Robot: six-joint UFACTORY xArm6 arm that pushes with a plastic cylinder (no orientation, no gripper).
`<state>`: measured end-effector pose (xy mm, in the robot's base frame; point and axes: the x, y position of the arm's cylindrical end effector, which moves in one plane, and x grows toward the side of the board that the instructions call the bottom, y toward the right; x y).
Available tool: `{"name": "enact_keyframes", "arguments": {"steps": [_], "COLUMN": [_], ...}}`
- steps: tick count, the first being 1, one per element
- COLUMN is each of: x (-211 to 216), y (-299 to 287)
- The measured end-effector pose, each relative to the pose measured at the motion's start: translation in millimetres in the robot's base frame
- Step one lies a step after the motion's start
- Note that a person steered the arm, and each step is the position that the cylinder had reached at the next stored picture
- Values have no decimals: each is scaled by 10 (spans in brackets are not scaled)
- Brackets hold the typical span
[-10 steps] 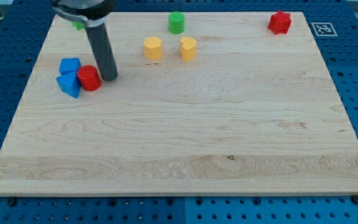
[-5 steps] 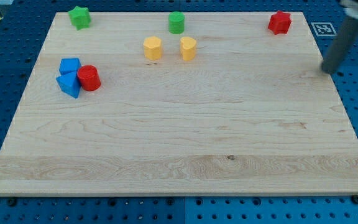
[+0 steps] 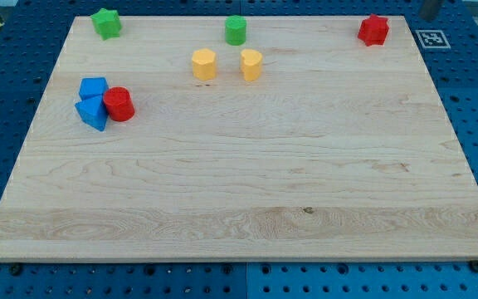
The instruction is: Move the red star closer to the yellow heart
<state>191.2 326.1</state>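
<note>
The red star (image 3: 373,29) sits at the board's top right corner. Two yellow blocks lie at the top middle. The right one (image 3: 251,64) looks like the yellow heart and the left one (image 3: 204,63) looks like a hexagon. Only a short dark piece of my rod shows at the view's top edge. My tip (image 3: 429,17) is to the right of the red star, past the board's right edge, and touches no block.
A green star (image 3: 105,22) sits at the top left and a green cylinder (image 3: 236,29) at the top middle. A red cylinder (image 3: 119,104) touches two blue blocks (image 3: 93,86) (image 3: 92,112) at the left. The wooden board (image 3: 247,183) lies on a blue pegboard.
My rod moved from beside the red cylinder at the left, across to the right edge, then up to the top right corner. No block has moved.
</note>
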Motion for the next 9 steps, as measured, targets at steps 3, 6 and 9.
{"name": "enact_keyframes", "arguments": {"steps": [3, 6, 9], "x": [218, 368, 527], "y": [-593, -1074, -1156]}}
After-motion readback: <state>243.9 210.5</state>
